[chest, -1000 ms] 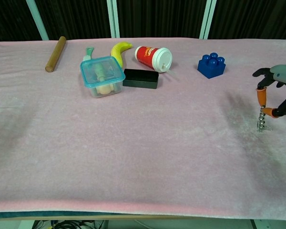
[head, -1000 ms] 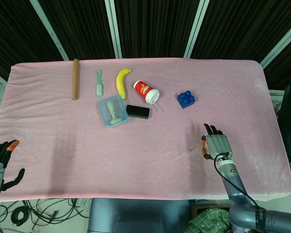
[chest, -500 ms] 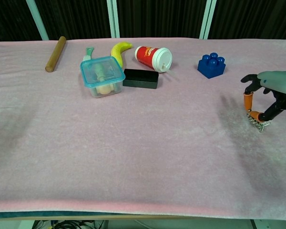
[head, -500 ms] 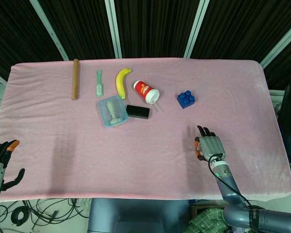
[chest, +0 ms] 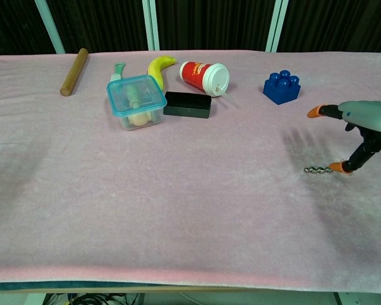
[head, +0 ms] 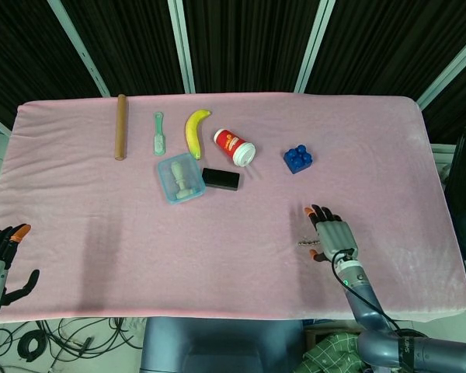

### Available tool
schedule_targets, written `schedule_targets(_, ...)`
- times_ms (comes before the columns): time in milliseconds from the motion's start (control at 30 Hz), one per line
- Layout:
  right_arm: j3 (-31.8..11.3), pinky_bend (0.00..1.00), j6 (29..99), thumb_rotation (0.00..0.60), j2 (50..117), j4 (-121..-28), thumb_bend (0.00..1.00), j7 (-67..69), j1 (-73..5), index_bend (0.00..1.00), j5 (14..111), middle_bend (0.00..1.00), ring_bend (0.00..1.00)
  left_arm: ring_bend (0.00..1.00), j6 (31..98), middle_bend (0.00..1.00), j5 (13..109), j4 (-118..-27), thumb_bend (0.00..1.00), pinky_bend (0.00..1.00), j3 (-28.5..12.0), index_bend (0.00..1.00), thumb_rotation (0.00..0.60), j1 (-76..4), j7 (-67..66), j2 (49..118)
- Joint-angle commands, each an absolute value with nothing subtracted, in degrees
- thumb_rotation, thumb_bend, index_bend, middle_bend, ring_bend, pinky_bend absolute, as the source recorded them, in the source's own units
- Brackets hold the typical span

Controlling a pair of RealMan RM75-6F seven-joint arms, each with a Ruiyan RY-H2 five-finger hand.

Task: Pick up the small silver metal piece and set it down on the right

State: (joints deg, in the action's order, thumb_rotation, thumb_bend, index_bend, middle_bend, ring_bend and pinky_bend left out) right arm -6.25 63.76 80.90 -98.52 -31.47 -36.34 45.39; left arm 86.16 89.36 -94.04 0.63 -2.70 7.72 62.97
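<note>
The small silver metal piece (chest: 312,169) lies flat on the pink counter (chest: 178,210) at the right of the frame. The right robot hand (chest: 355,130) has its fingers spread apart and holds nothing; one fingertip (chest: 335,168) touches the piece's end. The left robot hand (head: 0,260), lower left, is open too.

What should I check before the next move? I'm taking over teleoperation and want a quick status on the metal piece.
1. Small silver metal piece lying flat on the pink cloth: ok.
2. Right hand let go: ok; one fingertip sits at the piece's end.
3. Piece on the table's right side: ok.
4. Blue block clear of the piece: ok.
5. Left hand off the cloth, holding nothing: ok.
</note>
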Motion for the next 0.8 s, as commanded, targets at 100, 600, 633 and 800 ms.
schedule_targets(100,-6.96,0.17,69.57,0.6,77.14,-100.67,0.21,-30.52,-34.14,0.0,49.7,0.0,0.0,0.0,86.14,0.06,89.34,-93.99,0.39,0.02,0.61,0.07,0.6,-2.71,7.81,62.98)
schedule_targets(600,3.39,0.17,91.41,0.6,69.12,-102.34,0.18,-14.18,-15.59,0.0,73.55,0.0,0.0,0.0,87.09,0.06,90.1,-93.68,0.39,0.01,0.54,0.07,0.6,-2.57,7.06,63.4)
schedule_targets(633,4.36,0.17,92.57,0.6,69.71,-100.79,0.18,-13.13,-14.38,0.0,75.16,0.0,0.0,0.0,87.19,0.06,90.21,-93.61,0.39,0.01,0.55,0.07,0.6,-2.55,7.02,63.46)
schedule_targets(800,6.49,0.17,96.45,0.6,73.46,-93.5,0.18,-10.81,-10.14,0.0,79.44,0.0,0.0,0.0,87.33,0.06,90.8,-93.88,0.39,0.01,0.86,0.07,0.6,-2.5,7.9,63.37)
